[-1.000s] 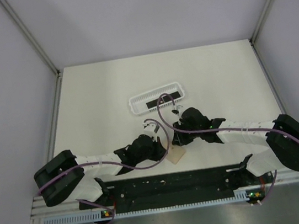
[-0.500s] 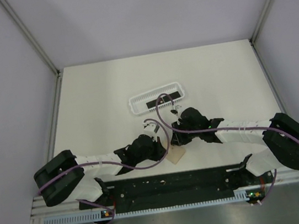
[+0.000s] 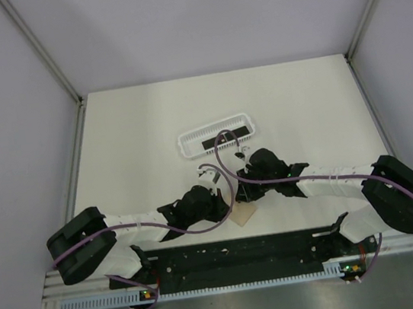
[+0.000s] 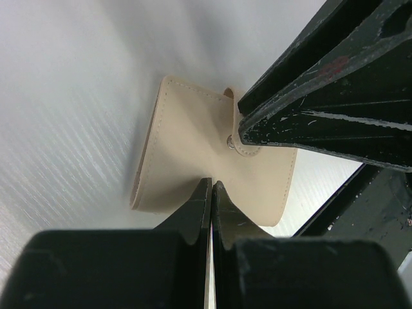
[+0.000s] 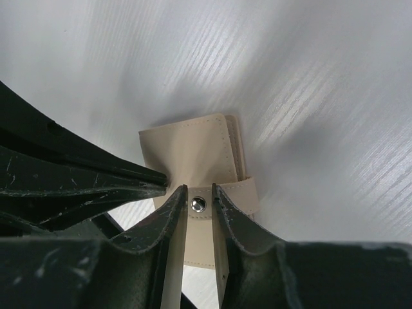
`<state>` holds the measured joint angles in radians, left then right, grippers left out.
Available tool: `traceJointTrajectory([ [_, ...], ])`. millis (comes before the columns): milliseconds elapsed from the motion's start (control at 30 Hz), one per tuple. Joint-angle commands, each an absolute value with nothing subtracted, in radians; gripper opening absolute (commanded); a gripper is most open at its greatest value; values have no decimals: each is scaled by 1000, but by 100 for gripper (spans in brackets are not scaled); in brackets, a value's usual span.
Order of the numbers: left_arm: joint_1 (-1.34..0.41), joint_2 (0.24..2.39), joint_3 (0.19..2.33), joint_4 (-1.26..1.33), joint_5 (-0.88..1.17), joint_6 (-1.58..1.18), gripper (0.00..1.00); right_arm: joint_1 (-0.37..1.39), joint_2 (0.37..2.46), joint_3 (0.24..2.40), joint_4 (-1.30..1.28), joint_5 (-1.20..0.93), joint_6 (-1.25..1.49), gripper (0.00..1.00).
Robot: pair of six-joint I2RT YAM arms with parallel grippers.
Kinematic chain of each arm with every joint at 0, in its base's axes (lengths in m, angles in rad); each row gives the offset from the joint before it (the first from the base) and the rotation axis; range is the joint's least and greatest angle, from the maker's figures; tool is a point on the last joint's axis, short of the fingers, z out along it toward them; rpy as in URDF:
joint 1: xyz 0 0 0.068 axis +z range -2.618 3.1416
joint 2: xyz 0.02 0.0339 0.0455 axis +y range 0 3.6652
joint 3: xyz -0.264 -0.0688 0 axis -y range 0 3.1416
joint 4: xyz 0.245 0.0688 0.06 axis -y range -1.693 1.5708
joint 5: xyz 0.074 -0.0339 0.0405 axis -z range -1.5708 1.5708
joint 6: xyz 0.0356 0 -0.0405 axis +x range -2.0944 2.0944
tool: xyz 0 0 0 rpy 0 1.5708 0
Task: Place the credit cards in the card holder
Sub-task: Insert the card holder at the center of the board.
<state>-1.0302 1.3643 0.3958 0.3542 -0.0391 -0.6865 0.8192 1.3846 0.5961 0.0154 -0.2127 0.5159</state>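
A white table (image 3: 133, 126) has a faintly ribbed matte top, with pale walls on three sides and a black rail (image 3: 243, 253) along its near edge. The far half and both side margins lie open. A long white perforated basket (image 3: 189, 140) sits near the middle with flat black credit cards (image 3: 227, 139) lying inside it. The card holder (image 4: 187, 154) is well apart from the basket and lies just beside the near rail. It is a small tan pouch of smooth stitched leather-like material, squarish, with a strap (image 5: 241, 192) folded over one edge and a metal snap (image 5: 198, 205) on it. Both arms reach inward from their bases, elbows out, and their wrists meet over the pouch. The left gripper (image 4: 211, 187) is fully closed, its black fingertips together and pinching the pouch's near edge. The right gripper (image 5: 198, 193) points down from the opposite side, its scuffed black fingers narrowly parted with the snap showing in the gap between them.
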Motion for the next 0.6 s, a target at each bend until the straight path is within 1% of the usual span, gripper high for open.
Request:
traceJointTrajectory([
  [0,-1035,1358,403,356,-44,-684,0,808,1390,583,55,-229,511,21],
  [200,-1035,1361,403,356,-44,-684,0,808,1387,578,48,-230,505,19],
  [567,-1035,1361,400,357,-44,-686,0,810,1365,568,46,-235,497,20],
])
